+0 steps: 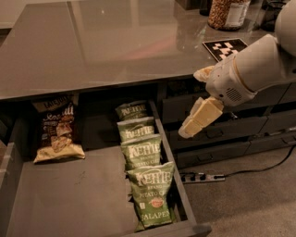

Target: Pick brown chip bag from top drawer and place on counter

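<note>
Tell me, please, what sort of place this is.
Probably an office kitchenette or snack station: a glossy counter carries a snack jar, and the open top drawer holds green Kettle bags and a brown chip bag. The claw hangs open beside that drawer, before the narrower drawers.

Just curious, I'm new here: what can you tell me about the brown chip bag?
The brown chip bag is dark, crinkly, with cream bands top and bottom, white script, pictured chips. It leans back-left in the top drawer, apart from the green Kettle bags. The gripper hangs right of the drawer, not touching it.
</note>
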Action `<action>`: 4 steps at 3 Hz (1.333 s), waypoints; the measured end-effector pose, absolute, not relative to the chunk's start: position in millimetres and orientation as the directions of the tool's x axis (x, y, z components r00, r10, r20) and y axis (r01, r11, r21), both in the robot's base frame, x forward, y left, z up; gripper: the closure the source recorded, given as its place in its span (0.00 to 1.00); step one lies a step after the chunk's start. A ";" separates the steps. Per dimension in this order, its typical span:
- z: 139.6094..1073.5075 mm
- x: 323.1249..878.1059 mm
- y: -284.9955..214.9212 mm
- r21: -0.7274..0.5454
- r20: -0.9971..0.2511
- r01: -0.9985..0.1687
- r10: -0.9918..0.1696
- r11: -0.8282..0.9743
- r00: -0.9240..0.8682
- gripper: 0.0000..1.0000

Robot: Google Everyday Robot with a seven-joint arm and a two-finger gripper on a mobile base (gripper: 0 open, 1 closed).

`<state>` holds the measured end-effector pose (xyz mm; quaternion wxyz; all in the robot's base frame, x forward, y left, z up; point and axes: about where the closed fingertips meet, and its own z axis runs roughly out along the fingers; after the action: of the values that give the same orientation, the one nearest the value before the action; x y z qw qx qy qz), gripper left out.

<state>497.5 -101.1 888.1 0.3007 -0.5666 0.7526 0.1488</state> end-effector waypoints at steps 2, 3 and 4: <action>896.0 503.7 -46.4 -0.160 -0.637 -0.956 -0.766 0.247 -0.091 0.00; 899.0 518.2 11.8 -0.190 -0.677 -0.957 -0.735 0.221 -0.035 0.00; 894.9 521.2 57.1 -0.208 -0.651 -0.967 -0.759 0.146 0.025 0.00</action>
<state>521.2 57.1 894.9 0.3320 -0.6343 0.6802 0.1570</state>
